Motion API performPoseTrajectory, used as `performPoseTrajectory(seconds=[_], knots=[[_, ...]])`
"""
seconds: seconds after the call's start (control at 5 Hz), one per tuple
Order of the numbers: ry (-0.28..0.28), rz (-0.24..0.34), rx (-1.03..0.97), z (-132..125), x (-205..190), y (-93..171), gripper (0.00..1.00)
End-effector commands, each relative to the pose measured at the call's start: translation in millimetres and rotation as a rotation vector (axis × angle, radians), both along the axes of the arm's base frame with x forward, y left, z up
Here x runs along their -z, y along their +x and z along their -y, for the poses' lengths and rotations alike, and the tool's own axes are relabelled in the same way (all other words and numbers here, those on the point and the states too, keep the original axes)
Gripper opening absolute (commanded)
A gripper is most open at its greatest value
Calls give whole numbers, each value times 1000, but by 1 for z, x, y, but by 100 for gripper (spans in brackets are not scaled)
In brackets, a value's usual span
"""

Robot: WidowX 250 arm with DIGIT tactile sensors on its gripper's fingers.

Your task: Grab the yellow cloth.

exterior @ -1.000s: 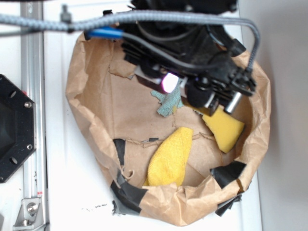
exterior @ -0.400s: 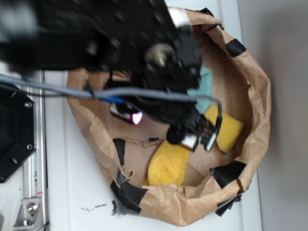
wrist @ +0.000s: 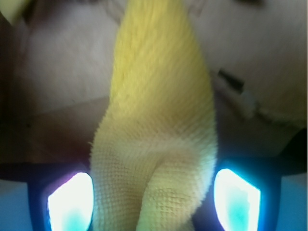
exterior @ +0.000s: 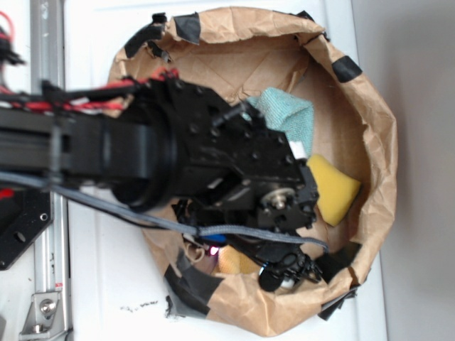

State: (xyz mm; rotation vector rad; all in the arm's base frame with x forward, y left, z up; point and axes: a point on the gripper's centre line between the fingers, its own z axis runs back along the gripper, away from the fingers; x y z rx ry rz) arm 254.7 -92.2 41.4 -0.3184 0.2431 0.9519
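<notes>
Your gripper now hangs low inside the paper bag, at its near edge, right over the spot where the yellow cloth lies. That is the big change: a second ago the arm sat up at the far side of the bag above the teal cloth, and shortly after it was sweeping across the middle. It has since come all the way down over the target.

From the exterior view you see almost nothing of the yellow cloth; only a sliver of yellow peeks out under the black wrist body. Earlier the whole folded shape lay open to view on the brown paper floor. The wrist view makes up for it: the fuzzy terry surface fills the centre of the picture and runs straight down between the two glowing fingertips, one on each side. The jaws stand apart, straddling the cloth, with nothing pinched yet as far as you can judge.

The yellow sponge and teal cloth, half hidden by the arm before, now lie uncovered and look undisturbed, clear of the fingers.

For the task, this reads as the approach finished and alignment good. What remains is to close on the cloth and lift.
</notes>
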Motion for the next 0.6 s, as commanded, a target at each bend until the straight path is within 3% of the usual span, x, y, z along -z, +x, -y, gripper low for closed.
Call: performPoseTrajectory(seconds=[0.0,0.2,0.4], knots=[[-37,-65,77,26,19,-38,100],[-87,-58,86,31,19,-37,0],[-80,-57,91,29,18,-35,0]])
